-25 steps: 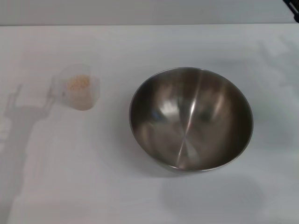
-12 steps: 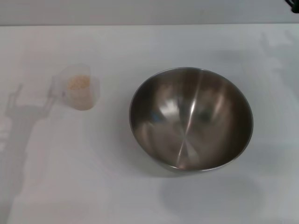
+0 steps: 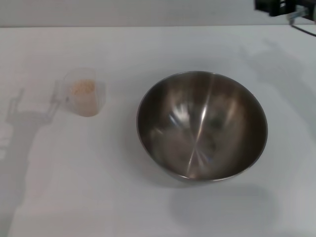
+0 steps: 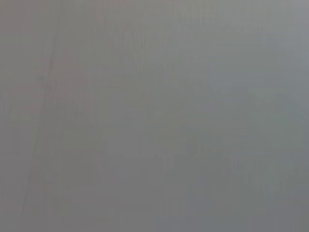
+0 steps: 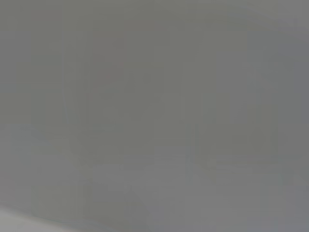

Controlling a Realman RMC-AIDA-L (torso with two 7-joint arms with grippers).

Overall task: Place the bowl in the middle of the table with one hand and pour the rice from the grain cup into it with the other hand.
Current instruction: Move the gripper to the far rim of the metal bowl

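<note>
The steel bowl (image 3: pixel 202 126) stands upright on the white table (image 3: pixel 148 49), right of the middle, and is empty. The clear grain cup (image 3: pixel 85 98) stands upright to its left, apart from it, with pale rice (image 3: pixel 82 88) inside and its handle pointing left. A dark part of my right gripper (image 3: pixel 281 7) shows at the top right corner, above the table's far edge and well away from the bowl. My left gripper is out of view; only its shadow falls on the table at the left. Both wrist views show only a plain grey surface.
The table's far edge (image 3: pixel 148 26) runs across the top of the head view, with a grey wall behind it. Arm shadows lie on the table at the left and at the upper right.
The dark part of my right gripper has come further into view at the top right, moving left. The bowl and grain cup have not moved.
</note>
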